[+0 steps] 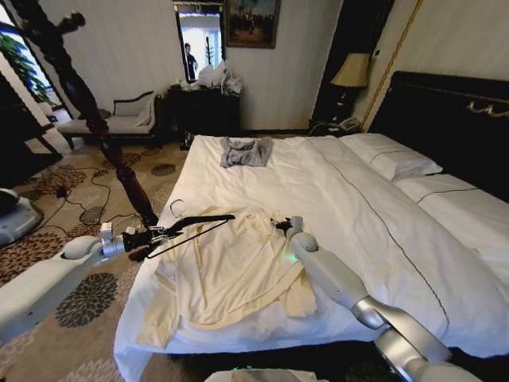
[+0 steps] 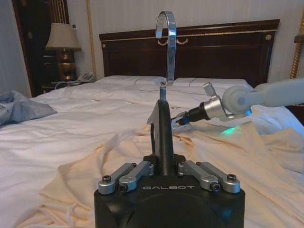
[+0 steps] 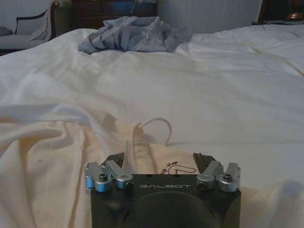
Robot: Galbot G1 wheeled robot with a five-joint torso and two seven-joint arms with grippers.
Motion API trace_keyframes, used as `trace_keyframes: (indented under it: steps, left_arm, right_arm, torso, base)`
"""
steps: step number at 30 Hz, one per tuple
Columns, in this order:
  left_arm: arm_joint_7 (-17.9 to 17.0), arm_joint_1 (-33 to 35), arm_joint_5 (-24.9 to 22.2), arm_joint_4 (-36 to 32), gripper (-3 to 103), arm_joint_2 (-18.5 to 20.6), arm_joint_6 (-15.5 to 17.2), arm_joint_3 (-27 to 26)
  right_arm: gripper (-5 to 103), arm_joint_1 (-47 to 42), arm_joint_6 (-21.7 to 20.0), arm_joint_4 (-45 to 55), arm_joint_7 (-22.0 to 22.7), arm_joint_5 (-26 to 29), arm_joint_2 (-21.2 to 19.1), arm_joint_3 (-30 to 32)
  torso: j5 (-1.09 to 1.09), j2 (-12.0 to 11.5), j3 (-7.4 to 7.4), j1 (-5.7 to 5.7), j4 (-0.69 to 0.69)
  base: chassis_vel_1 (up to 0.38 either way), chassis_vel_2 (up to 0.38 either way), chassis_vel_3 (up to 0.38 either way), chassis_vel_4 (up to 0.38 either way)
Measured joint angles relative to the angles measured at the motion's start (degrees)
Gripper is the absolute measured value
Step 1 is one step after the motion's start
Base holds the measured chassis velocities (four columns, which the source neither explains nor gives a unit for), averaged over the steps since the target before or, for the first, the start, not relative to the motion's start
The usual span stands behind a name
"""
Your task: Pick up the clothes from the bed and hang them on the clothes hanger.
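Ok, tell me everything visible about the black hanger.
The slim black triangular hanger has a thin shiny silver hook. The left hand is shut on it near the hook's base, holding it over the left edge of the white-sheeted bed, its far end above the collar end of the cream long-sleeved shirt. No garment hangs on it.

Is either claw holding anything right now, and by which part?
The left claw grips the clothes hanger at the middle of its black frame. The right claw, open, holds nothing at the clothes collar.
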Motion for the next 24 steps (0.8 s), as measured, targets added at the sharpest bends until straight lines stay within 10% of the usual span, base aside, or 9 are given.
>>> trace_keyframes:
  steps: [14,24]
  left_arm:
    - [-0.07,-0.17,0.05,-0.95,15,0.39,0.49,0.63]
    - [-0.06,-0.21,-0.14,-0.37,15,0.43,0.53,0.82]
  right_arm:
    - [78,2.46,-0.06,-4.07,0.01,-0.67,3.22,-2.04]
    - [46,3.16,0.32,-5.74,0.03,0.87,3.15,-1.85]
  torso:
    - [0.01,0.0,0.0,0.0,0.0]
    - [0.01,0.0,0.0,0.0,0.01]
  base:
    - [0.0,0.0,0.0,0.0]
    - [0.0,0.0,0.0,0.0]
